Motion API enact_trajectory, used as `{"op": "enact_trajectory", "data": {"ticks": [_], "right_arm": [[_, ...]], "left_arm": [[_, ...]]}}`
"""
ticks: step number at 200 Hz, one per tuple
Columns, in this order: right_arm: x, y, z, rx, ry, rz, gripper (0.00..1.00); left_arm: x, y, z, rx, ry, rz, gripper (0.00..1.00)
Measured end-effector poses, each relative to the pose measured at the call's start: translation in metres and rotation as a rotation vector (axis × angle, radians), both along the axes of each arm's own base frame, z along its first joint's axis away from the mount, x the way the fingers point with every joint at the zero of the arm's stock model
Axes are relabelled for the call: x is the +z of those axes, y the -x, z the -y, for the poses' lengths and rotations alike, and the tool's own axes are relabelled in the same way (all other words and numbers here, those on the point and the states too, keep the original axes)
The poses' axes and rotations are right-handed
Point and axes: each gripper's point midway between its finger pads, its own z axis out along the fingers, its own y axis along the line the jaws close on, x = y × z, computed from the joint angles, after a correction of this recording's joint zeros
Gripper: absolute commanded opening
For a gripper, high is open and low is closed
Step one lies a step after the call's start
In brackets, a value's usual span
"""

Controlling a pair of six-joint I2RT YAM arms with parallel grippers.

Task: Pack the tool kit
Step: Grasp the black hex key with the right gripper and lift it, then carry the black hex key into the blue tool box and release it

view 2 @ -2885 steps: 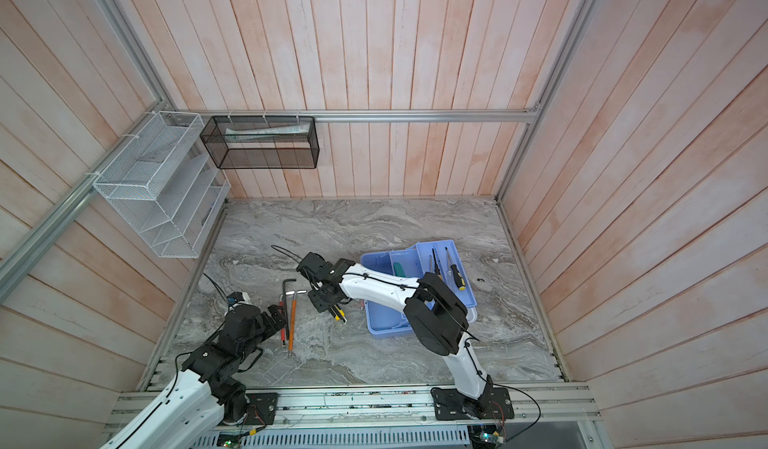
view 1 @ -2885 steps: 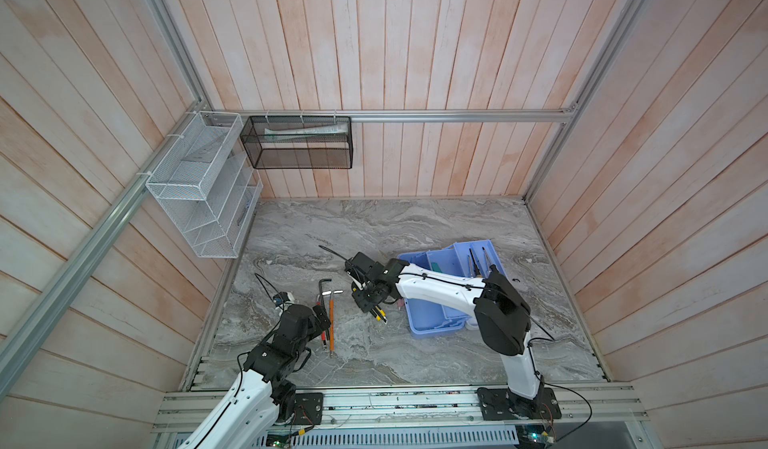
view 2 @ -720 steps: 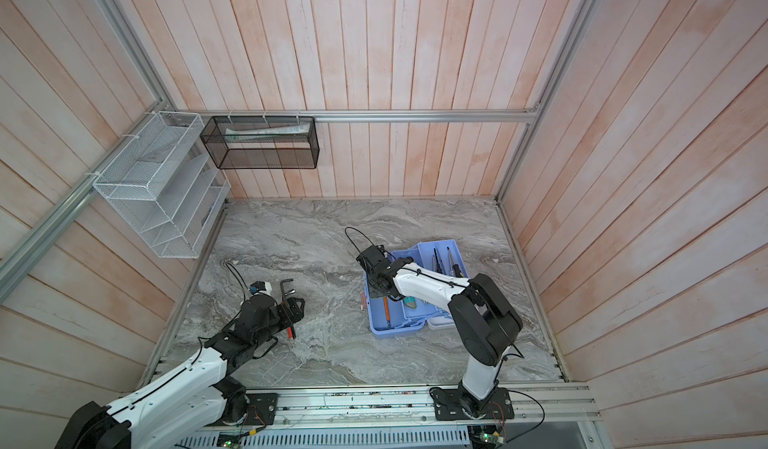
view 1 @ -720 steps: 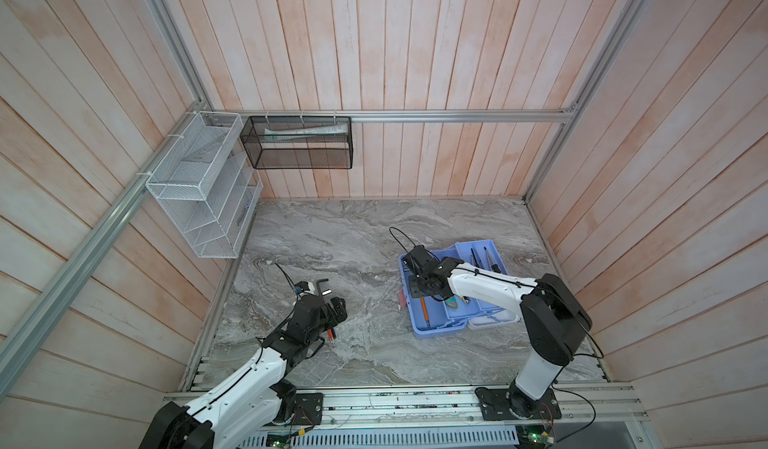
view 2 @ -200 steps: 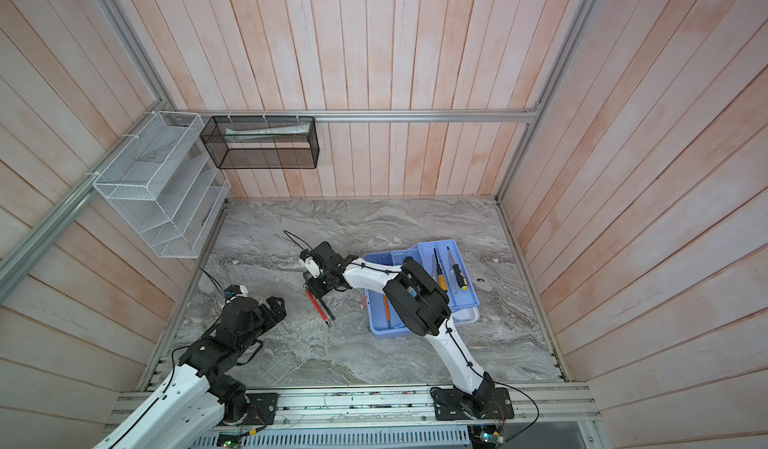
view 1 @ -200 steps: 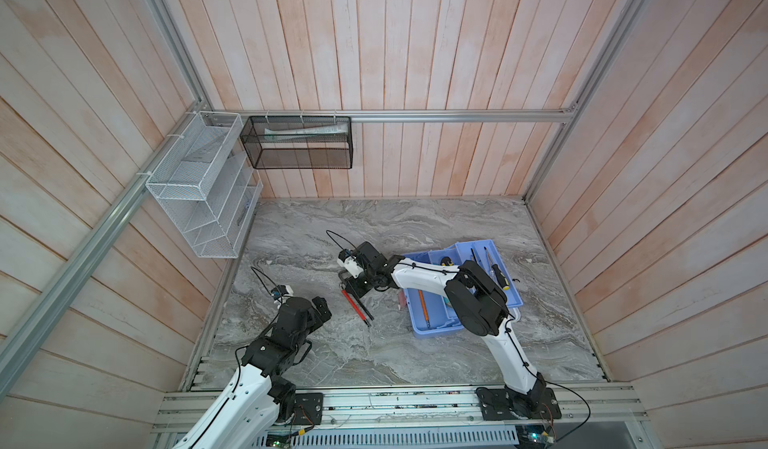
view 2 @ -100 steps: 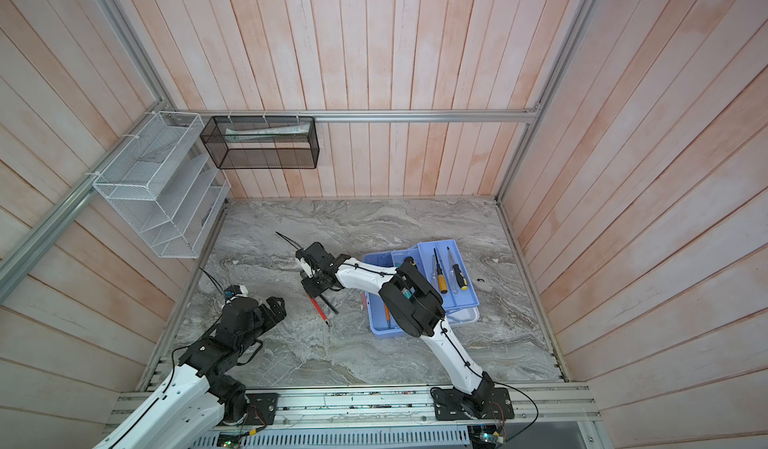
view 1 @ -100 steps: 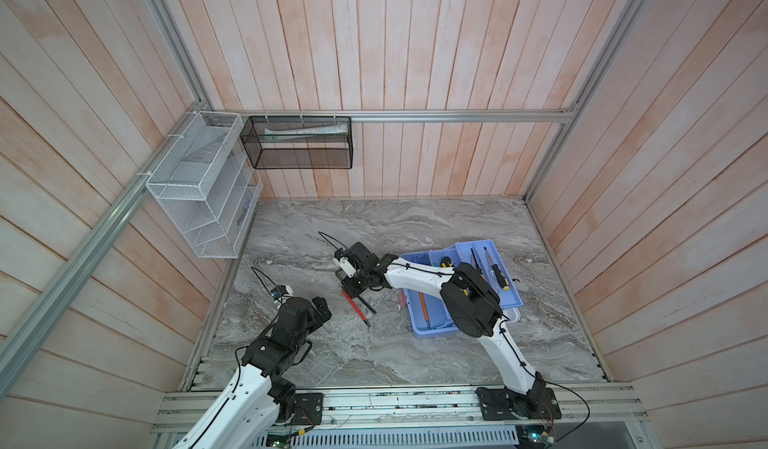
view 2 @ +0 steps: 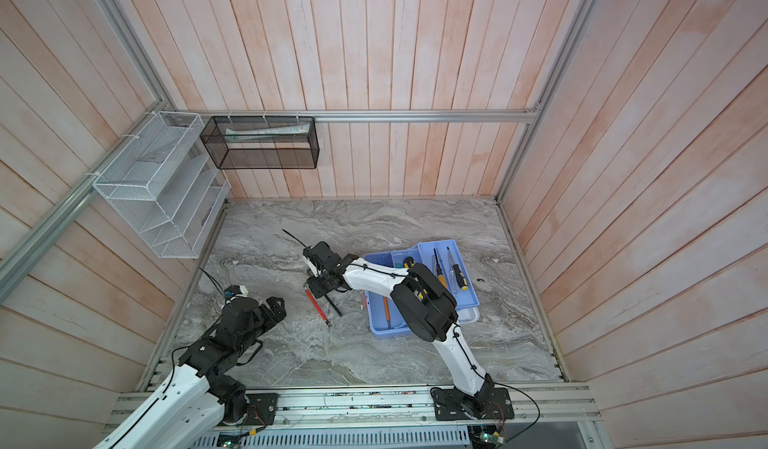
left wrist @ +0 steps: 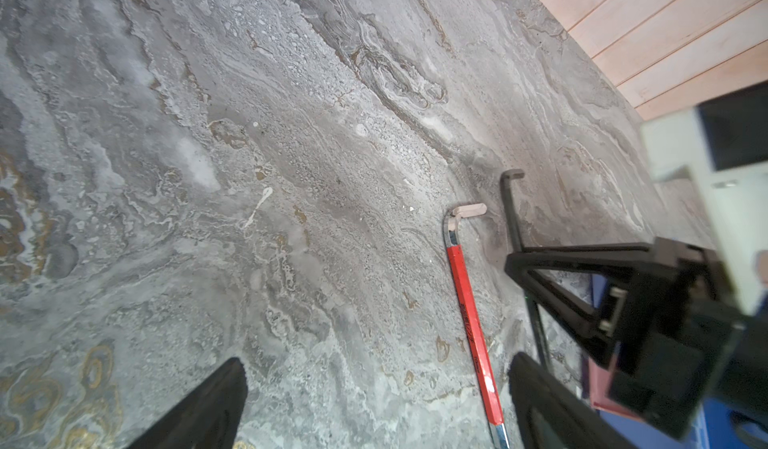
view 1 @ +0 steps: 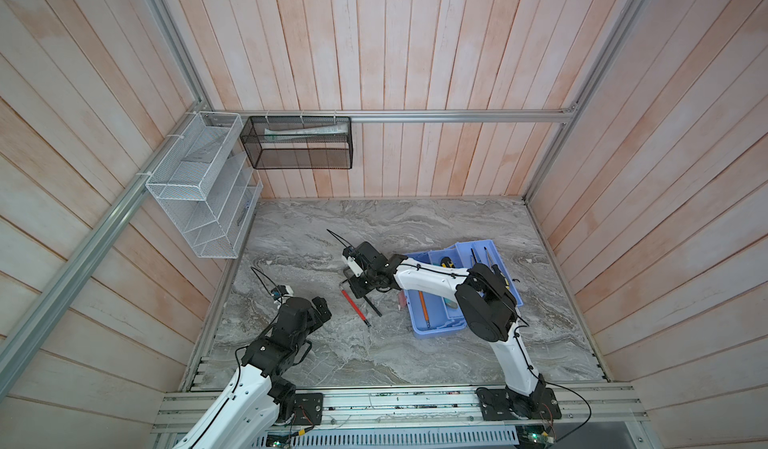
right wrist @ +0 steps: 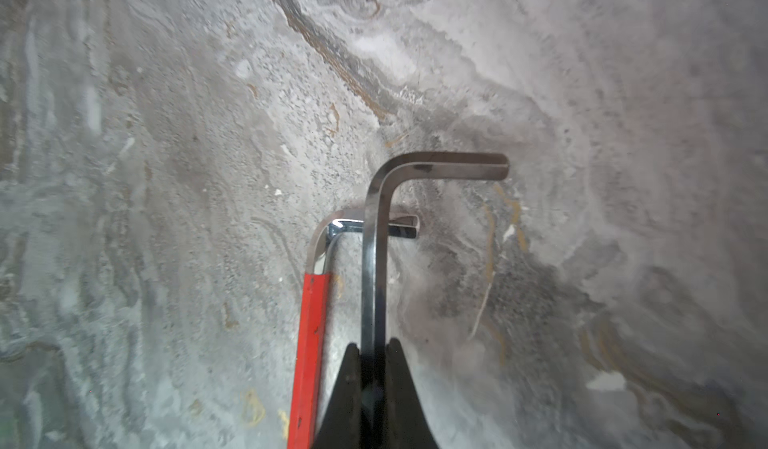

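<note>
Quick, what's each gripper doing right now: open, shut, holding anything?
Left gripper: open, holding nothing.
Right gripper: shut on the dark hex key.

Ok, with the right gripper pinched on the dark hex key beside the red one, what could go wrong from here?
1. The right gripper holds the dark hex key by its thin shaft, near the tips only; the key may pivot or slip when lifted.
2. The red-sleeved hex key lies close alongside, its bent end crossing behind the dark shaft in the right wrist view; it could get dragged along.
</note>
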Motion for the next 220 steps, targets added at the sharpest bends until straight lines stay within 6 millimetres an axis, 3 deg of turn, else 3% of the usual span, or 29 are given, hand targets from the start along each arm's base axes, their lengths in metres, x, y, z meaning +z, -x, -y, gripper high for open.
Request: {"op": "enact_trajectory", "data": {"ticks": [48,73,92,127,159,188,220], "right_arm": [[0.076,-0.012,0.024,-0.088,-0.101,0.092,0.0],[0.102,-0.019,0.057,-0.19,-0.111,0.142,0.0],[0.11,-0.021,0.092,-0.29,-0.092,0.177,0.0],[0.098,-0.019,0.15,-0.46,-0.009,0.2,0.0],[0.06,-0.007,0.182,-0.553,0.095,0.154,0.0],[0.036,0.0,0.195,-0.589,0.145,0.122,0.0],[0.021,-0.004,0.191,-0.594,0.141,0.098,0.0]], "left_arm": [[0.001,0.0,0.0,0.0,0.003,0.006,1.0],[0.001,0.0,0.001,-0.003,0.005,0.006,1.0],[0.001,0.0,0.001,-0.006,0.007,0.004,1.0],[-0.002,0.0,0.003,-0.013,0.009,-0.01,1.0],[-0.005,-0.002,0.004,-0.016,0.003,-0.018,1.0],[-0.003,-0.003,0.006,-0.022,0.011,-0.013,1.0],[-0.003,-0.003,0.006,-0.024,0.009,-0.013,1.0]]}}
